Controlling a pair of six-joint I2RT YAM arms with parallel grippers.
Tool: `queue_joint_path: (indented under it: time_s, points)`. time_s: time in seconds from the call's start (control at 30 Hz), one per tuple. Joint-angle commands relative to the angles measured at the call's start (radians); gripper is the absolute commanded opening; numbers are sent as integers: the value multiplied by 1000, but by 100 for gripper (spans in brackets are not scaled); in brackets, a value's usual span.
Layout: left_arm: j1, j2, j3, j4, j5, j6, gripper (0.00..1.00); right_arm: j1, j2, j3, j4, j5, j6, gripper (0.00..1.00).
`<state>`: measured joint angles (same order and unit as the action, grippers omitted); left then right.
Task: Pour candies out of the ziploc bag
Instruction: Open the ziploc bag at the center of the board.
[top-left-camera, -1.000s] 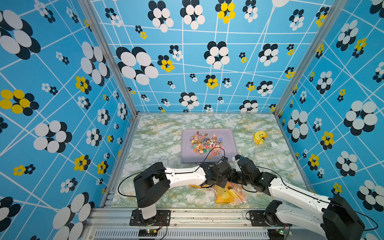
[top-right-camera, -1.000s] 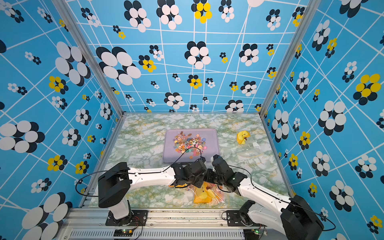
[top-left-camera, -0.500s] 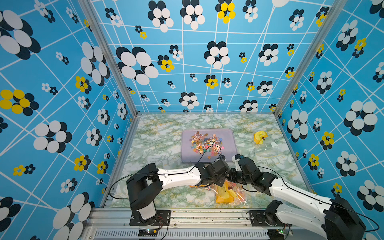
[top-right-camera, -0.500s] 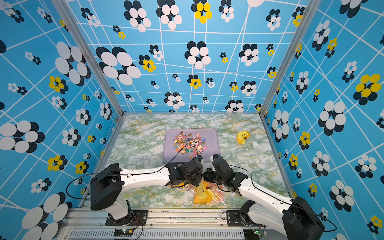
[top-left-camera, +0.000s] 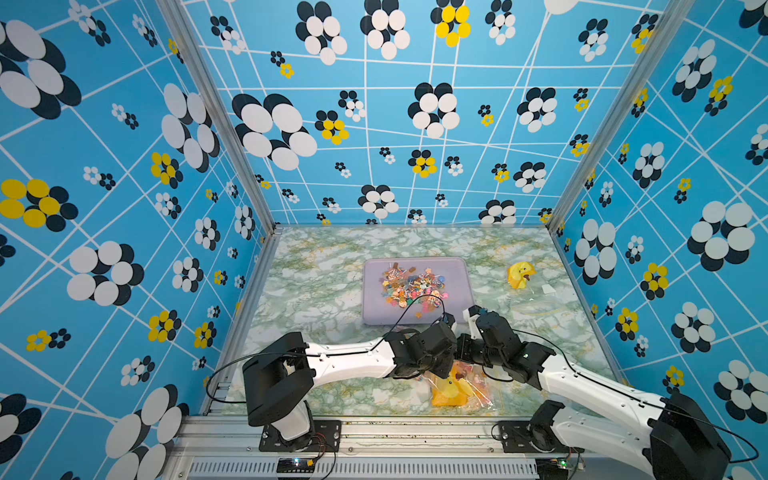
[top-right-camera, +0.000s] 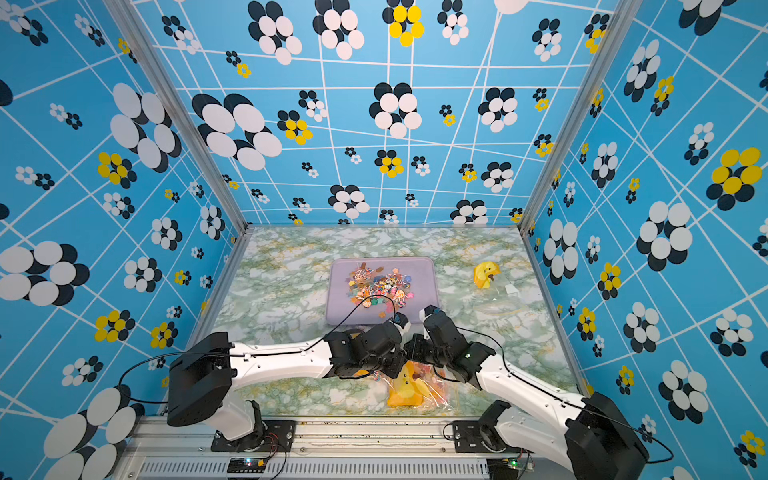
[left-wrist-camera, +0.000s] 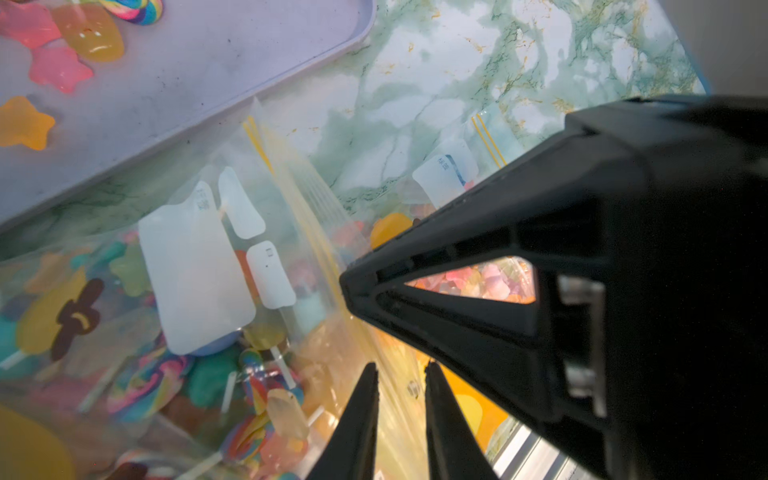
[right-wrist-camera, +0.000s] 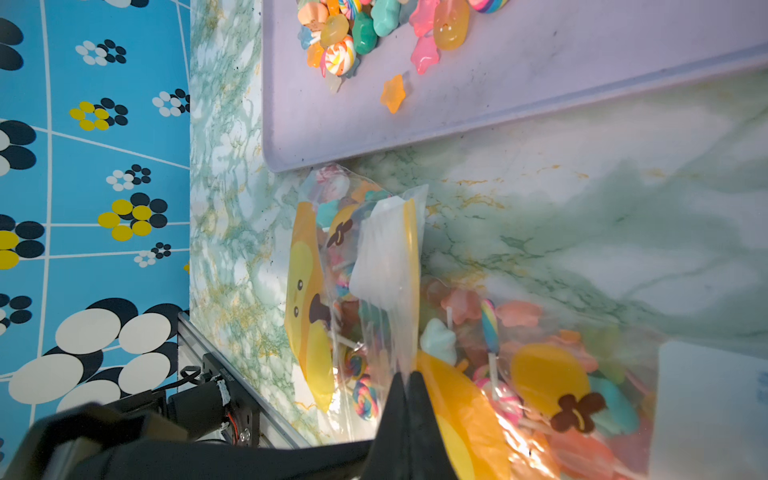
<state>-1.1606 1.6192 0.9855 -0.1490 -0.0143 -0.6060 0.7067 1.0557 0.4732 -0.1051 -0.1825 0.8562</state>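
Clear ziploc bag (right-wrist-camera: 376, 286) is pinched by right fingers (right-wrist-camera: 397, 409), left fingers (left-wrist-camera: 360, 419) parted; top views hide this.

The green marbled table (top-left-camera: 316, 291) carried a lavender tray (top-left-camera: 370, 307) at its middle, the ziploc bag (top-left-camera: 457, 388) near the front edge, and a yellow object (top-left-camera: 519, 275) toward the right edge.

Both arms are low and stretched forward, meeting wrist to wrist in front of the bases. The left arm (top-left-camera: 349, 360) lies almost level, reaching across towards its partner. The right arm (top-left-camera: 590, 384) angles in from the other side, wrist tipped downward. On the left gripper (left-wrist-camera: 402, 370), the jaws stand a narrow gap apart. On the right gripper (right-wrist-camera: 408, 376), the fingertips are pressed tight together, its black body just beside the left's tips
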Motion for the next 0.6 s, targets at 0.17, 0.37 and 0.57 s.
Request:
queue_joint_path:
  time_s: [0.17, 0.37, 0.57]
  points:
    - [2, 3, -22, 42, 3, -15, 21, 5, -14, 25, -17, 5, -14, 0]
    - [16, -70, -68, 41, -37, -25, 22, 4, -11, 24, -15, 6, -11, 0]
    - [29, -94, -111, 79, -42, -50, 23, 5, -9, 28, -13, 2, -11, 0]
